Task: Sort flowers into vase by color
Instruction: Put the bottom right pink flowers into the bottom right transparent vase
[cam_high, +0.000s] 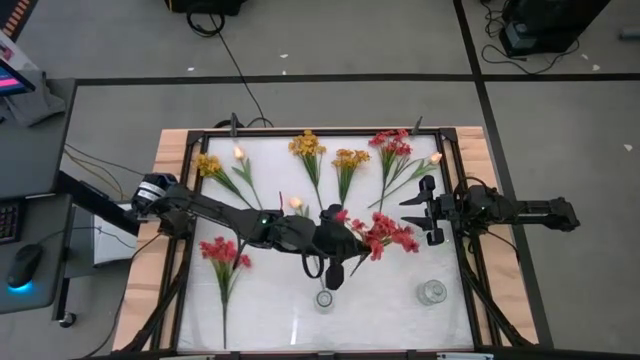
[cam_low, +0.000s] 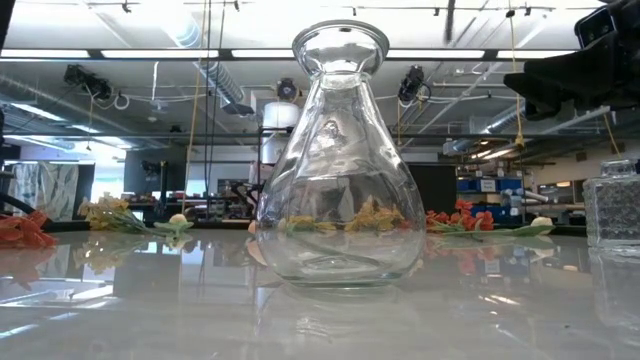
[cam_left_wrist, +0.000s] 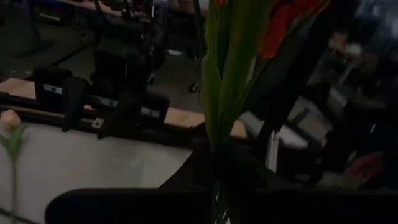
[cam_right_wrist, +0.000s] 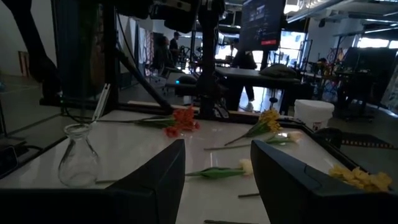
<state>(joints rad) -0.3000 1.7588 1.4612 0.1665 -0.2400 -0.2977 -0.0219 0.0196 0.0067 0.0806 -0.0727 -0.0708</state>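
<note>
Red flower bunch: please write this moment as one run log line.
left gripper: shut on red flower bunch | position: above table | right gripper: open, waiting at right side

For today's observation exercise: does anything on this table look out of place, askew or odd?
Nothing looks spilled or damaged. Both vases, the flask-shaped one and the other, stand upright and hold no flowers. The loose flowers lie flat on the table. One red bunch hangs above it, its stem in the shut left gripper.
</note>
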